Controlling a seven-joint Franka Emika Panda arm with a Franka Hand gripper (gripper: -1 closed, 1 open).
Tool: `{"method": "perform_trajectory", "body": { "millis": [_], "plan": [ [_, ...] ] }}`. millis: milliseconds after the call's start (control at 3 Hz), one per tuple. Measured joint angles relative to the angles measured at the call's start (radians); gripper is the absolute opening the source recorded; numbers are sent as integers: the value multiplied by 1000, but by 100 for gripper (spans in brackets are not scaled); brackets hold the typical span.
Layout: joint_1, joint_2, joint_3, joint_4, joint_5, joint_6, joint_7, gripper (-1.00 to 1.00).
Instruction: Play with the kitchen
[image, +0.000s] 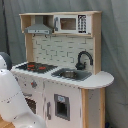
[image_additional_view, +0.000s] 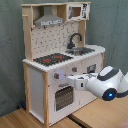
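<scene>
One arm (image_additional_view: 107, 85), one kitchen (image: 62, 70). Kitchen fills most of the frame in both exterior views, standing on a wood floor (image_additional_view: 30, 120) against a grey curtain (image: 115, 45).

First exterior view: hood (image: 39, 29) upper left, microwave (image: 70, 23) upper centre, white brick-pattern back panel below them. Red-ringed hob (image: 36, 66) left of centre, sink (image: 71, 74) right of it, black faucet (image: 83, 59) at the sink's back right. Rounded counter end (image: 102, 79) at right. Dark-windowed door (image: 61, 106) on the lower front. White arm body fills the lower left corner.

Second exterior view: hood (image_additional_view: 50, 20) top centre, hob (image_additional_view: 51, 59) centre left, faucet (image_additional_view: 75, 39) and sink (image_additional_view: 82, 50) centre right. Oven door (image_additional_view: 63, 97) lower centre. Arm comes in from the lower right, blue light on its wrist. Gripper (image_additional_view: 70, 80) sits at frame centre, right up at the kitchen's front panel just above the oven door, beside a grey knob (image_additional_view: 58, 75). The gripper is wide open and holding nothing; can't tell whether it touches the panel.
</scene>
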Motion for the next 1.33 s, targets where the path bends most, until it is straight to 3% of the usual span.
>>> {"method": "perform_trajectory", "body": {
  "millis": [333,667,1000,1333],
  "plan": [
    [-4,-19,-13,-47,-40,39,67,100],
    [-7,-45,-21,-109,-47,68,143,100],
    [-9,-39,-61,-181,-116,75,157,100],
    [-9,9,-91,-250,-175,86,163,100]
  ]
}}
